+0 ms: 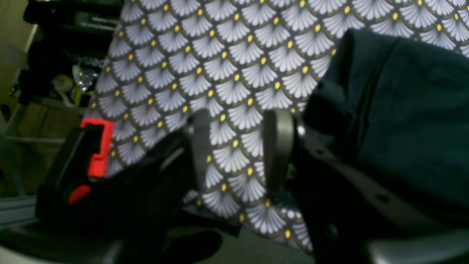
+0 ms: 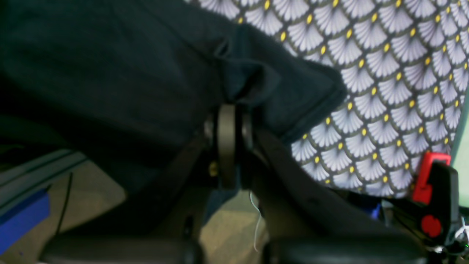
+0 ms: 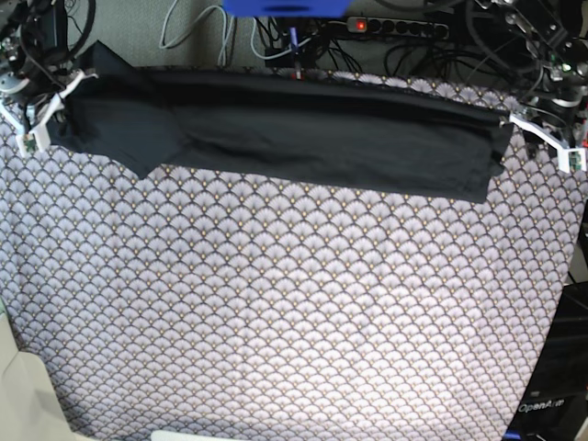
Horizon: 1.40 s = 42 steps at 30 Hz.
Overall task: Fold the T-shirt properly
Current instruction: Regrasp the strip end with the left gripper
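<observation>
The black T-shirt (image 3: pixel 276 129) lies as a long band across the far edge of the table, wrinkled at its left end. My right gripper (image 2: pixel 229 110) is shut on nothing, above the T-shirt (image 2: pixel 128 73); in the base view it (image 3: pixel 48 115) is at the band's left end. My left gripper (image 1: pixel 238 121) is open, with only tablecloth between its fingers (image 1: pixel 199 146). The T-shirt (image 1: pixel 403 110) lies just to the right of it. In the base view the left gripper (image 3: pixel 516 121) is at the band's right corner.
The grey scallop-print tablecloth (image 3: pixel 294 303) covers the whole table. Cables and a power strip (image 3: pixel 395 28) lie behind the far edge. Red clamps sit at the table edges (image 1: pixel 97 146) (image 2: pixel 428 176). The floor drops away beyond the edges.
</observation>
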### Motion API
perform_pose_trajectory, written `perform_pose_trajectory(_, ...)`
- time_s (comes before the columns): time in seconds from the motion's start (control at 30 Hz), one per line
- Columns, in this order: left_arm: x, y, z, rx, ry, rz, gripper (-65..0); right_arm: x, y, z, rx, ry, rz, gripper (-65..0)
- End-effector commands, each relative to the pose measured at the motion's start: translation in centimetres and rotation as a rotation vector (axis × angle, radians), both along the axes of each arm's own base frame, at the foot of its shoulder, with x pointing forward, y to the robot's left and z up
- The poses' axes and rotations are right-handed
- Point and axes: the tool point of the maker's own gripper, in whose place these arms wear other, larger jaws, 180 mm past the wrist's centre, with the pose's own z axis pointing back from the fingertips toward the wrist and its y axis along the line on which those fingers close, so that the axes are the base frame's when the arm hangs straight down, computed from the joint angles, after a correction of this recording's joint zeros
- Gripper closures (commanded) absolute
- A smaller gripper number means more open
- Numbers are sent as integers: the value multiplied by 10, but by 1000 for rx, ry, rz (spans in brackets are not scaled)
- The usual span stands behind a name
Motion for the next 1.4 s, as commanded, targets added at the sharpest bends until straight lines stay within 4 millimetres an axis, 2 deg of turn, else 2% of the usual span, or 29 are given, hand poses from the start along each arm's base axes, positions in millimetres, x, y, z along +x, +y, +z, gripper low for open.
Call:
perform_pose_trajectory(0.0, 8, 5, 14, 24, -49, -4, -238, 6, 1, 7, -4, -28, 20, -28)
perform_pose_trajectory(0.17, 8, 5, 14, 23, -49, -5, -238, 6, 9, 3, 10, -17, 37, -120)
perform_pose_trajectory(0.3, 9, 10, 16, 36, -47, -8, -238, 0, 15, -4, 7, 44, 68, -149)
perform_pose_trajectory(0.5, 8, 11, 16, 38, -46, -7, -238, -3, -2, 0, -50, 96, 77, -154)
perform_pose_trajectory(0.63, 9, 10, 16, 36, -46, -10, -238, -2, -4, 1, -59, 98, 79, -155)
perform_pose_trajectory(0.73, 18, 11, 21, 36, -70, -5, -238, -2, -5, 1, -58, 96, 77, -155)
perform_pose_trajectory(0.9, 15, 11, 8, 5, -44, 3, -239, 0, -22, -18, -79, 150, 29, -155)
perform_pose_trajectory(1.0, 16, 9, 6, -4, -48, 3, -301, 4, -28, -31, -64, 153, 3, -155)
perform_pose_trajectory(1.1, 21, 6, 6, -14, -58, 2, -404, 5, -26, -38, -38, 144, 0, -155)
perform_pose_trajectory(1.13, 25, 5, 8, -15, -69, 2, -417, 6, -22, -40, -30, 144, 10, -155)
perform_pose_trajectory(1.2, 28, 4, 9, -20, -77, 1, -416, 9, -16, -42, -19, 132, 29, -155)
perform_pose_trajectory(1.37, 46, -16, 12, -80, -128, -22, -417, 12, 0, -48, -1, 143, 80, -155)
